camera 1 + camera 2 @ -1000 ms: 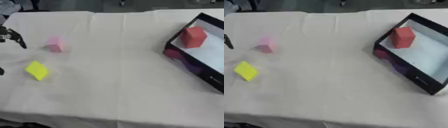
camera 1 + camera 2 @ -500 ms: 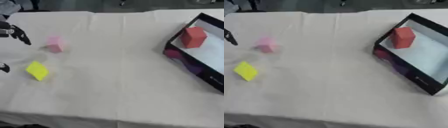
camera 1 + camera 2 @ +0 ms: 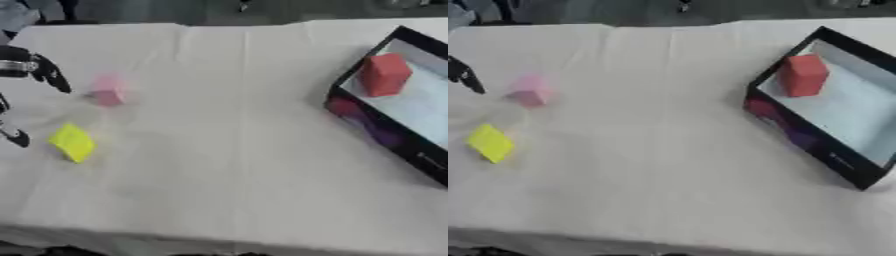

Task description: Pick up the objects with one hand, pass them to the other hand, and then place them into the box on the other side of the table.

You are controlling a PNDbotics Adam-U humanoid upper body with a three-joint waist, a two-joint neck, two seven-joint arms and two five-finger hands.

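Yellow block nearest, on cloth-covered table at left side, untouched. Pink block beyond it, also loose on cloth. Left hand at left edge, just beside pink block, not touching; fingers hang relaxed, holding nothing. Right hand not in view. Box at far right holds one red block. Judgement: one object delivered; two remain to pick, pass, place.

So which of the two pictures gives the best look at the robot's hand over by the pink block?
The left eye view. There the left hand shows a black palm part and fingers pointing toward the pink block, not touching it. The right eye view catches only a dark fingertip at its left edge.
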